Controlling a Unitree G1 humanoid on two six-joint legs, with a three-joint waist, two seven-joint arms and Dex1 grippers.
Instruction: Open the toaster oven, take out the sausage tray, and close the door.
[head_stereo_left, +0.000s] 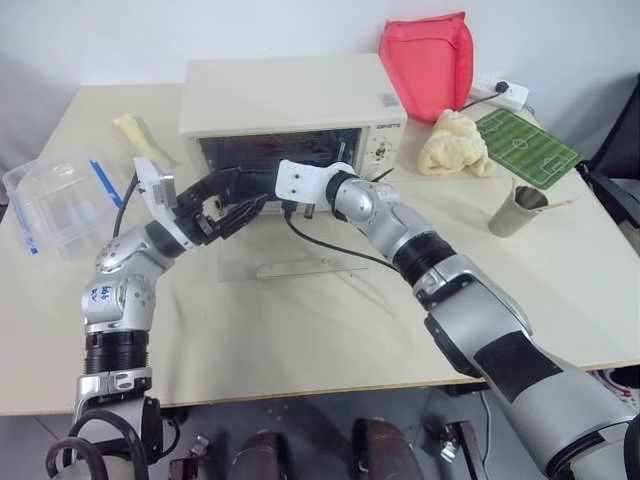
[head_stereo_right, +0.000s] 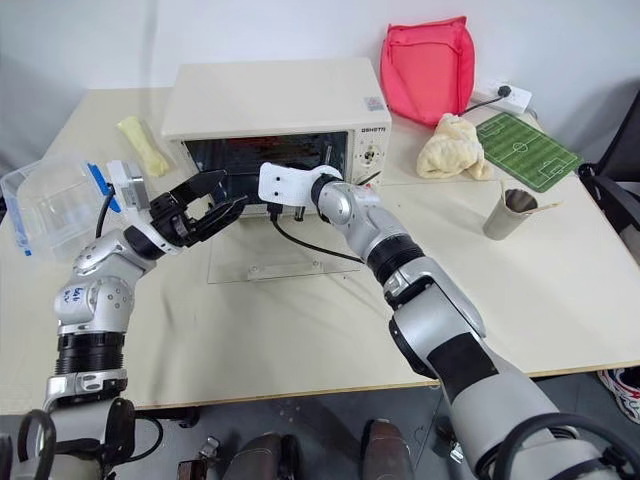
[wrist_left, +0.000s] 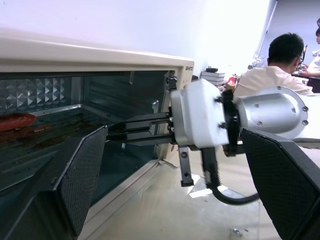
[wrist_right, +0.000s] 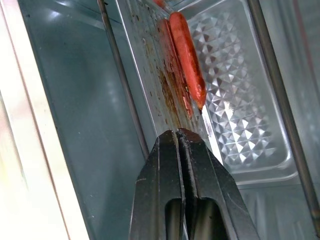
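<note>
As seen from the bench's (head_stereo_left: 300, 340) left edge: clear plastic box (head_stereo_left: 55, 205) with a blue clip, rounded corners, lying open side up. Just behind and to its right, a pale yellow crumpled cloth (head_stereo_left: 140, 135), soft and long.

Next, left claw (head_stereo_left: 243, 196), black fingers spread wide, cross-hatched pads, held in the air before the oven's mouth and touching nothing.

Behind it, oven (head_stereo_left: 290, 95): cream, boxy, smooth top, dark cavity with thin wire rails along the walls. Door (head_stereo_left: 290, 262) dropped fully down, lying flat on the bench, clear glass in a cream frame, long bar handle along the near edge.

Inside the cavity, tray (wrist_right: 235, 100): shallow silver metal, rounded corners, floor flat and plain, brown greasy streaks along one side. On it, sausage (wrist_right: 187, 60), red, glossy, cylindrical, lying along the stained side.

Right claw (wrist_right: 180, 137) reaching into the mouth, fingers pressed together right at the tray's thin rim; cannot tell whether the rim is caught between them.

On the oven's right panel, dials and one line of dark lettering, too small to read.

Further right, red padded bag (head_stereo_left: 428, 60) upright by the wall, white power strip (head_stereo_left: 500, 92), lumpy cream towel (head_stereo_left: 455, 145), green mat (head_stereo_left: 525, 145) printed as a football pitch with white lines, and a metal cup (head_stereo_left: 520, 208) beside it.
</note>
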